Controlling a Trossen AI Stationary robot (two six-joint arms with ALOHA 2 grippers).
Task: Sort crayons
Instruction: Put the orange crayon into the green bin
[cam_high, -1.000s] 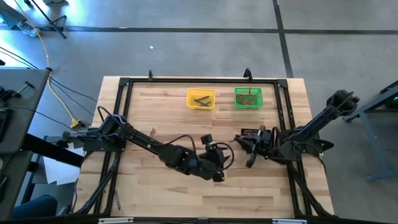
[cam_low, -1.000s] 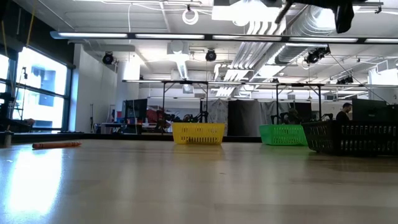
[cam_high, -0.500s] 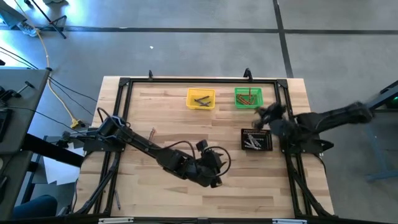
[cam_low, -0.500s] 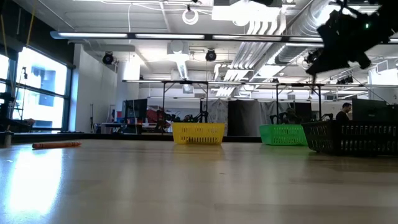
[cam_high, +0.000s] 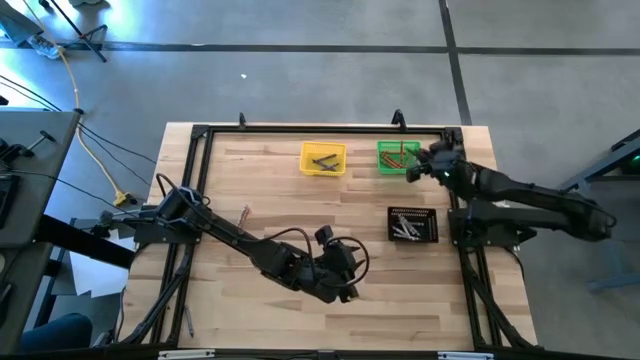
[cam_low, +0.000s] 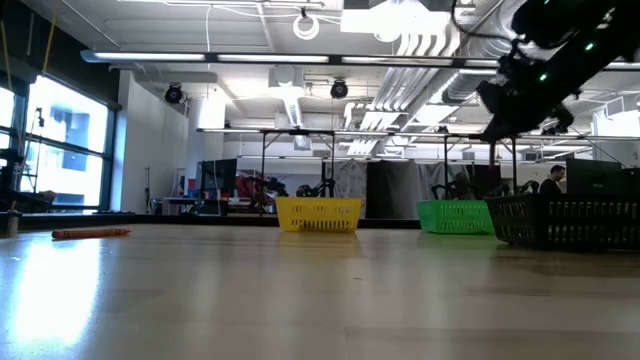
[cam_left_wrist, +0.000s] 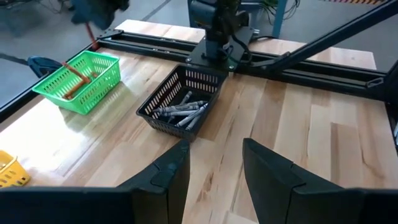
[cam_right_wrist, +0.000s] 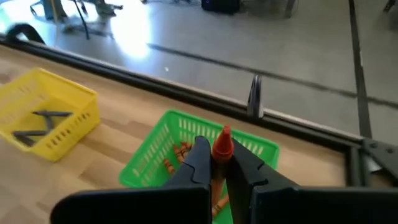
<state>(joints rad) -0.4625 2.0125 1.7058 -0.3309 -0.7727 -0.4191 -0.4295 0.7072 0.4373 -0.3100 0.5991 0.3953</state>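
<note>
1. Left gripper (cam_high: 345, 275) hovers high over bare wood at mid-table, fingers (cam_left_wrist: 169, 171) parted and empty; one stray crayon (cam_high: 245, 214) lies well to its left.
2. Yellow bin (cam_high: 323, 158): square mesh plastic, grey sticks inside.
3. Right gripper (cam_high: 415, 168) pinches an orange crayon (cam_right_wrist: 221, 149) upright over the green bin (cam_high: 398, 156).
4. Half a second ago we saw it nearer the black ribbed tray (cam_high: 413, 224).

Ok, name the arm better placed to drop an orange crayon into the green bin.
Right. The right gripper already holds an orange crayon above the green bin.
</note>
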